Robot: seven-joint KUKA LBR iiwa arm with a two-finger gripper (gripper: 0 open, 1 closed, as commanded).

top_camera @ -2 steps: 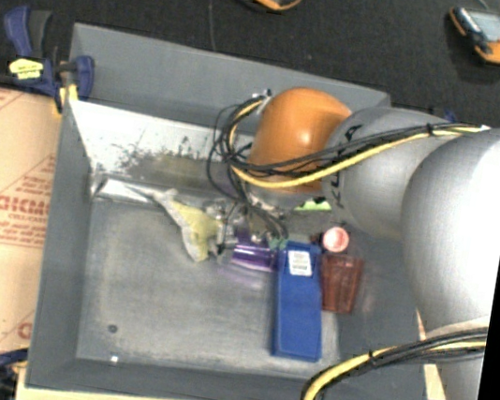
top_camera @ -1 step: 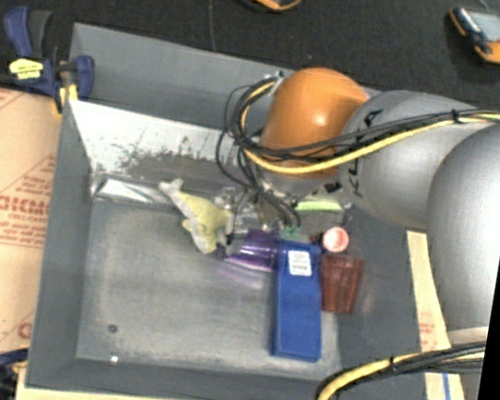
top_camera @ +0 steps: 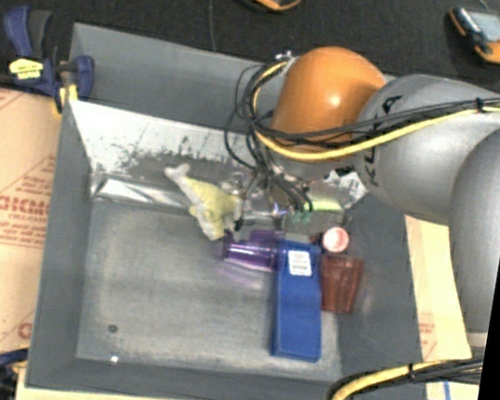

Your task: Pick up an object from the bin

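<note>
A flat blue rectangular cardboard box (top_camera: 296, 308) lies nearest. Touching its far left corner is a purple translucent plastic piece (top_camera: 249, 249). Just beyond, the gripper (top_camera: 252, 218) hangs low between that piece and a pale yellow crumpled thing (top_camera: 206, 204). I cannot tell whether it is open or closed, and nothing looks lifted, so the pick is likely still to do.

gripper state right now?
Gripper: cannot be told, open or closed; it sits by the pale yellow thing and the purple clear piece near the bin's back.
</note>
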